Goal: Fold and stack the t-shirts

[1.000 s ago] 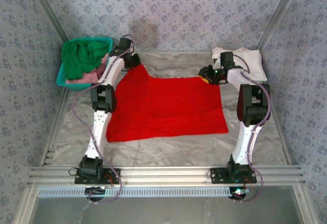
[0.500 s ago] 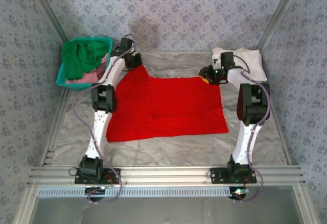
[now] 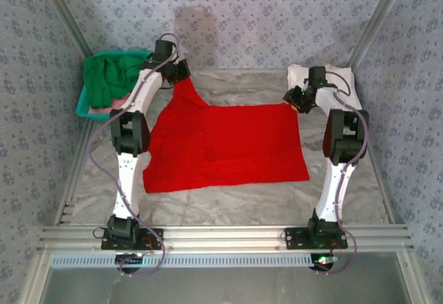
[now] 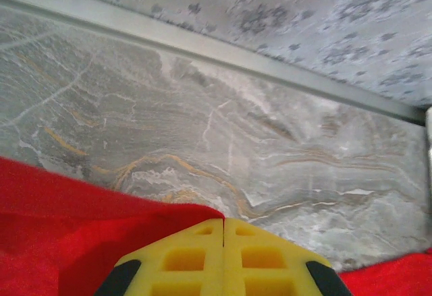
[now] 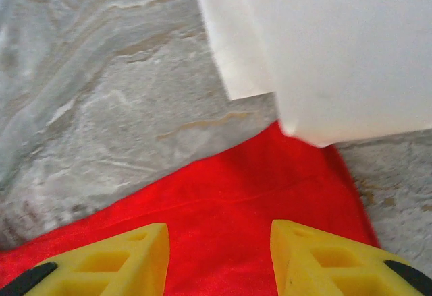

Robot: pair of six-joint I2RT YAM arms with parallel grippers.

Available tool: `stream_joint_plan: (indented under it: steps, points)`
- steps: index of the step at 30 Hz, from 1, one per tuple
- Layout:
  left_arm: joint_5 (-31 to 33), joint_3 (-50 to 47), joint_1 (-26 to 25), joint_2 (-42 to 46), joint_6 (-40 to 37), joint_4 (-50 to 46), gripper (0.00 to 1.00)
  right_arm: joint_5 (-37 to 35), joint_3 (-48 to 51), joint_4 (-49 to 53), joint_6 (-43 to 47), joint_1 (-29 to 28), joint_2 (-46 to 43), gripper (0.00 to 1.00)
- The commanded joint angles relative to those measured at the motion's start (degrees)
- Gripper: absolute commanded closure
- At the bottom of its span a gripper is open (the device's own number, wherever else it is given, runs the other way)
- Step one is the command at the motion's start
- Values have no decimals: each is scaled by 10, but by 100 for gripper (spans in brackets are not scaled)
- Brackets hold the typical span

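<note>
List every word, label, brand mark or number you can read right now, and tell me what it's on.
No readable text in these views.
red t-shirt: plain, no print or tag showing.
white t-shirt: plain, nothing printed on the visible part.
teal basket and green t-shirt: no label visible.
wall covering: a repeating floral motif, not lettering.

Red t-shirt (image 3: 228, 145) spread flat, far-left corner raised; white t-shirt (image 3: 351, 93) folded far right.

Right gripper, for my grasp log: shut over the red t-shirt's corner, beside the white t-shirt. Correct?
No: the right gripper is open over a corner of the red t-shirt beside the white t-shirt; the right wrist view shows the gap.
</note>
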State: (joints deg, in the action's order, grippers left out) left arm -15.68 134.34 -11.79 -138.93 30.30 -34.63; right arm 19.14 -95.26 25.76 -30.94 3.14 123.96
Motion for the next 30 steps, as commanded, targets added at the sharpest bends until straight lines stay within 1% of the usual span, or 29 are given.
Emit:
stream_joint_plan:
  steps: [1,5,9,13,16,23,26,30]
  points:
    - [3,-69,-2,52,15,57,100,-27,-36,46,18,2,35,53]
    - [3,-113,-1,75,13,66,100,-29,-71,52,19,3,66,53]
    - [-2,-145,-2,83,10,63,100,-55,-94,67,18,4,72,52]
    - [1,-185,-2,102,6,68,100,-96,-108,82,27,3,75,51]
    - [8,-221,-3,127,4,80,100,-99,-127,106,35,4,90,51]
    - [20,-284,-2,177,3,97,100,-69,-160,103,41,6,136,51]
    - [21,-305,-2,195,9,108,100,-48,-167,94,41,6,146,53]
    - [27,-320,-2,219,8,108,100,-39,-175,95,46,2,148,56]
